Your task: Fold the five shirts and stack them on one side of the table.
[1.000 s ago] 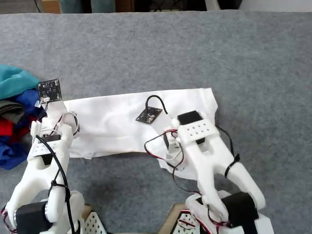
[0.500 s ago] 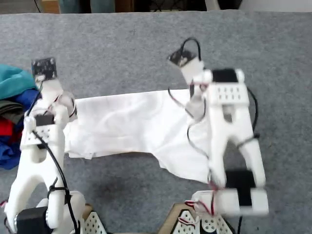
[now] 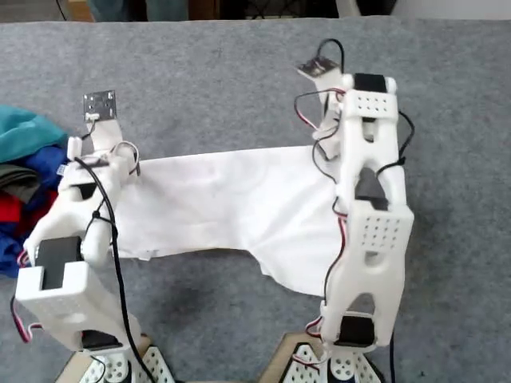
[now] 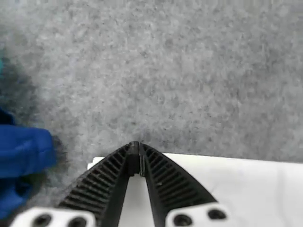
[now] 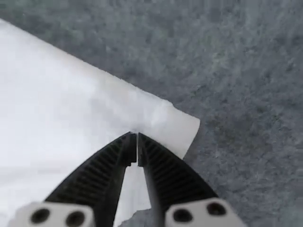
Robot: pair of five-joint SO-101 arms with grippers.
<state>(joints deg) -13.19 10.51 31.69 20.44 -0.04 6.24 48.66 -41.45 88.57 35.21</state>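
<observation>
A: What is the biggest thing?

B: The grey desk (image 3: 239,72). Lots of grey shows past the far edge of the white shirt (image 3: 231,203), and more on the right side.

A: Where is the white shirt?

B: It lies flat across the middle of the desk, long from left to right. Its far edge is straight. Its near edge is bumpy, and one flap pokes out toward the near right.

A: And the other clothes?

B: A pile of shirts (image 3: 24,175) sits at the left edge of the desk. It has teal, blue, red and dark ones. A bit of the blue one is near the white shirt's far left corner.

A: Where are the arms?

B: The right arm (image 3: 371,199) lies over the right end of the white shirt. The left arm (image 3: 72,231) stands between the pile and the shirt's left end.

A: What do the pincers do?

B: The right pincer (image 5: 133,137) is squeezed shut just over the white shirt, near its far right corner. The left pincer (image 4: 135,146) is closed tight too, at the far left corner. Its tips poke just past the edge. I cannot tell if cloth is caught in it.
</observation>
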